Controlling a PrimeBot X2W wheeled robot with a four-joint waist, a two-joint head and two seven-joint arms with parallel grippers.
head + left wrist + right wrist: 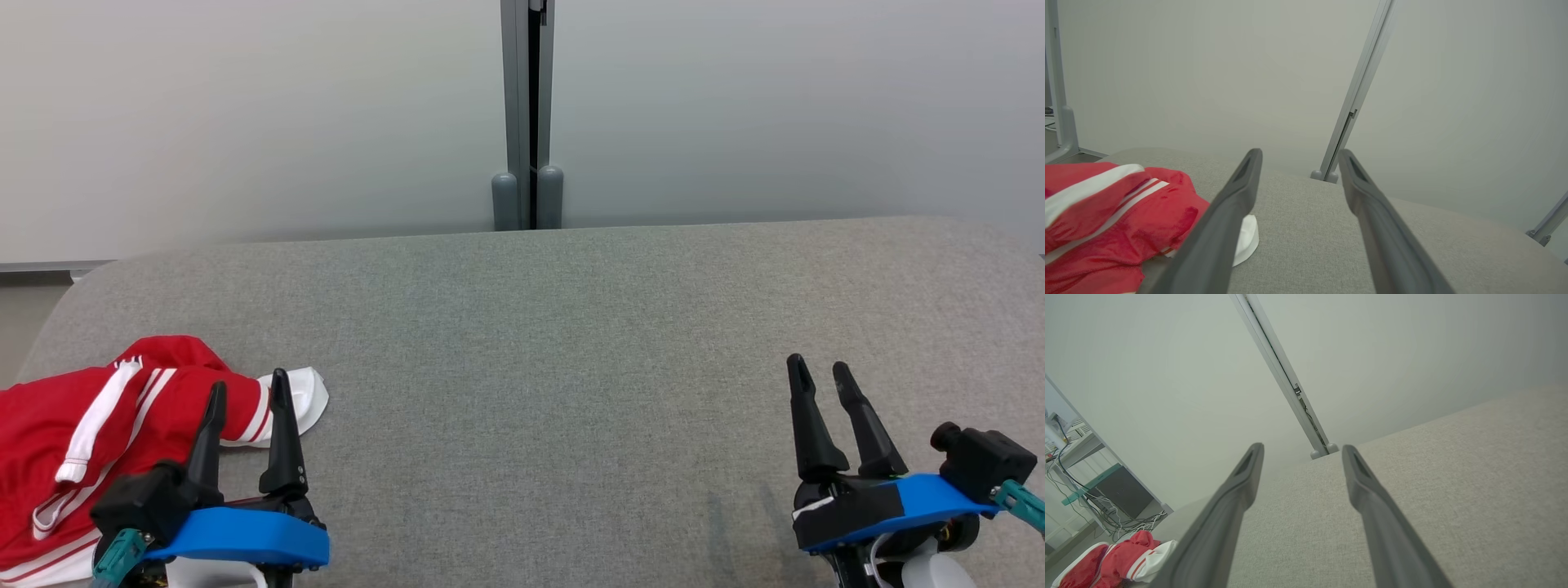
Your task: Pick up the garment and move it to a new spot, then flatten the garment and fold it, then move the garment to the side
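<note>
Garment x1 (red, white trim) bunched on cushion; left tool & right tool, 2 total, spread, empty.

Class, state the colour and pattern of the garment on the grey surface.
The garment is red with white stripes; head view shows it best.

My head camera looks forward-down on the grey cushioned surface. Wrist cameras ride low, near it, facing the post at 12 o'clock; all share the garment.
</note>
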